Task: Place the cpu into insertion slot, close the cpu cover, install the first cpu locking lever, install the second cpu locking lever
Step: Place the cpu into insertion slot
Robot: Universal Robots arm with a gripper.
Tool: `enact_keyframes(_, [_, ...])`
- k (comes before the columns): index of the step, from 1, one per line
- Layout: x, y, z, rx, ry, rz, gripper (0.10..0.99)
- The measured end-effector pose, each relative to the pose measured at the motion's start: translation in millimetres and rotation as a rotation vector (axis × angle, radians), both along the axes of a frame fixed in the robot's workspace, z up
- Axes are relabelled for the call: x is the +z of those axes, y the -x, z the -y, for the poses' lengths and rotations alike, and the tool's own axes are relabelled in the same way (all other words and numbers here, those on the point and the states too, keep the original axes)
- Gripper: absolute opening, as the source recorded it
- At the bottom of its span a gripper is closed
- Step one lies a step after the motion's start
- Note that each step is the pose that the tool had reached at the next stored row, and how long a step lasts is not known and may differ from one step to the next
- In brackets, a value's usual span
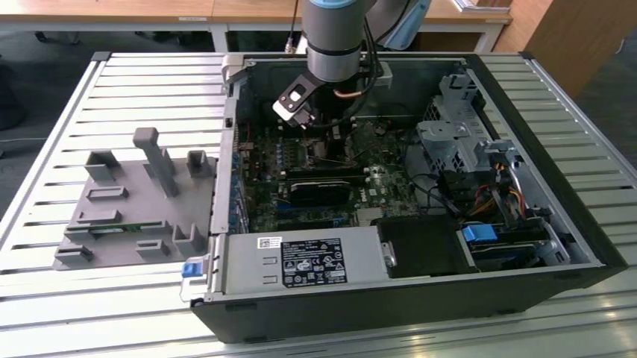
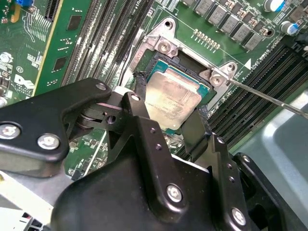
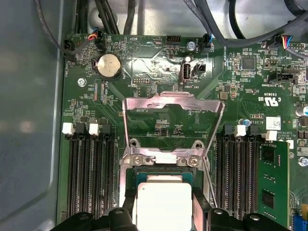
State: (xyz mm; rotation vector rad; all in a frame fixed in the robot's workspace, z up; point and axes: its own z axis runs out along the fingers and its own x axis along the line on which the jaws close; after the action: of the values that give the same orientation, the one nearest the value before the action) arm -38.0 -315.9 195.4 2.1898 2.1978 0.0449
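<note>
Claw pinching cpu by two opposite edges, sat in or just over socket, cpu cover flipped up; prob light + stiff but fragile underneath, so edge grip only, keep flat, no side drag.

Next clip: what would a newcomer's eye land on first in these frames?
The arm reaches down into the open computer case on the slatted table. In both wrist views, the gripper sits right at the silver cpu in its socket. In the first wrist view, the cpu cover is flipped open.
</note>
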Motion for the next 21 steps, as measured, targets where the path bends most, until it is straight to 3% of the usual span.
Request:
enact_keyframes(14, [-2.9, -0.3, -0.1, -0.001, 0.0, 0.0, 0.541])
enact_keyframes(17, [-3.0, -0.3, -0.2, -0.001, 0.0, 0.0001, 0.553])
enact_keyframes(18, [-3.0, -0.3, -0.1, -0.001, 0.0, 0.0, 0.612])
enact_keyframes(21, [-3.0, -0.3, -0.2, -0.001, 0.0, 0.0, 0.612])
